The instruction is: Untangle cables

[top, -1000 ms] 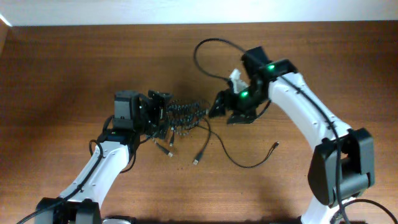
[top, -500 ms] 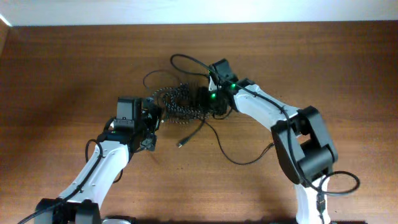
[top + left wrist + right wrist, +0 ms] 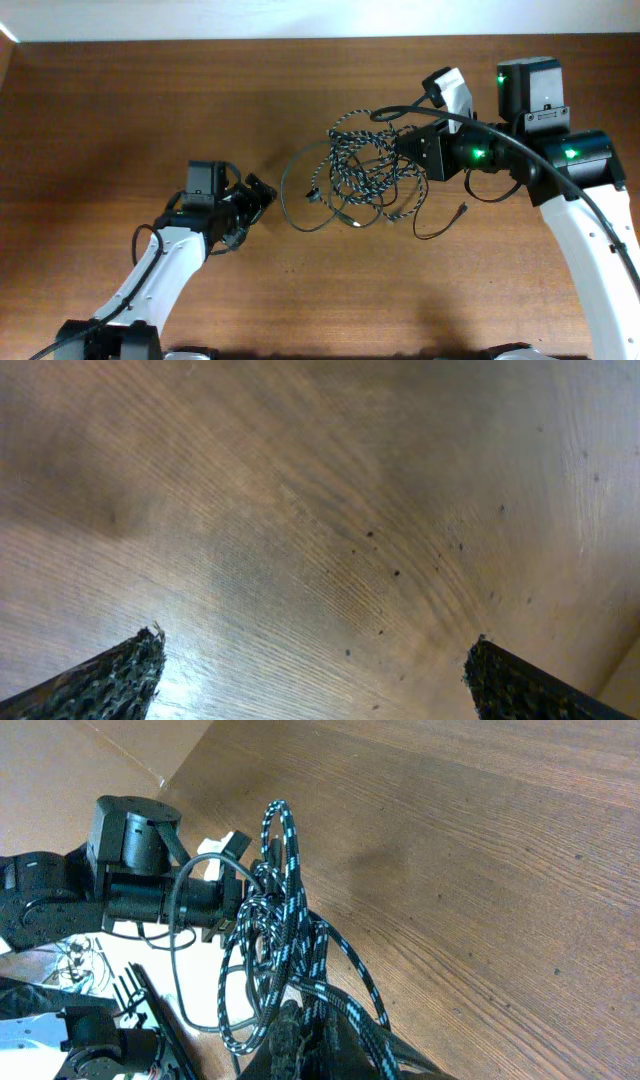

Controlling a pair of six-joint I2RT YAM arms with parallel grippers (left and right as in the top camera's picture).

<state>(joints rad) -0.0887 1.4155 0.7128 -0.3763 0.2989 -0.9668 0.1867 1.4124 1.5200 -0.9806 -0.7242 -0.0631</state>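
Observation:
A tangle of cables (image 3: 362, 170) hangs bunched in the middle of the table: a black-and-white braided cable wound with thin plain black cable whose loops trail left and down (image 3: 300, 222). My right gripper (image 3: 420, 156) is shut on the right side of the bundle. In the right wrist view the braided cable (image 3: 282, 910) rises out from between the shut fingers (image 3: 300, 1045). My left gripper (image 3: 260, 193) stands open to the left of the tangle, apart from it. Its wrist view shows only bare wood between the fingertips (image 3: 112, 678).
A black cable end with a small plug (image 3: 463, 209) dangles below the right gripper. The wooden table (image 3: 120, 100) stretches to a pale wall edge at the back. The left arm (image 3: 130, 880) shows beyond the bundle in the right wrist view.
My right gripper closed on the cable bundle and lifted it. The left gripper stayed open, nearly where it was, no longer touching the cables.

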